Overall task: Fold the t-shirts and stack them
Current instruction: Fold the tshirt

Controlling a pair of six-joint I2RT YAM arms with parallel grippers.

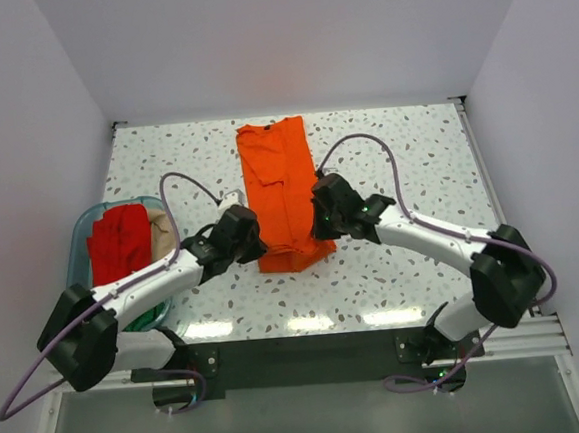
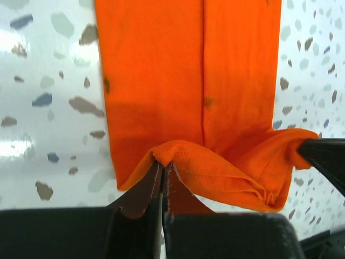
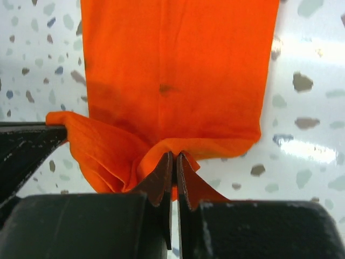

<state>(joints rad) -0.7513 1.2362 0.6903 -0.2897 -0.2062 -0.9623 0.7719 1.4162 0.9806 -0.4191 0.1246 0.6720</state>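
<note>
An orange t-shirt (image 1: 280, 192), folded into a long narrow strip, lies lengthwise down the middle of the speckled table. My left gripper (image 1: 252, 241) is shut on its near left corner (image 2: 164, 154). My right gripper (image 1: 317, 222) is shut on its near right corner (image 3: 175, 148). Both corners are lifted a little, so the near hem bunches up between them. The shirt shows small dark specks (image 2: 208, 101). A red shirt (image 1: 119, 242) and a beige one (image 1: 161, 235) lie in the teal tub, with green cloth (image 1: 152, 315) at its near end.
The translucent teal tub (image 1: 82, 231) stands at the table's left, beside the left arm. The white speckled table (image 1: 415, 156) has walls on three sides. A metal rail (image 1: 487, 176) runs along the right edge.
</note>
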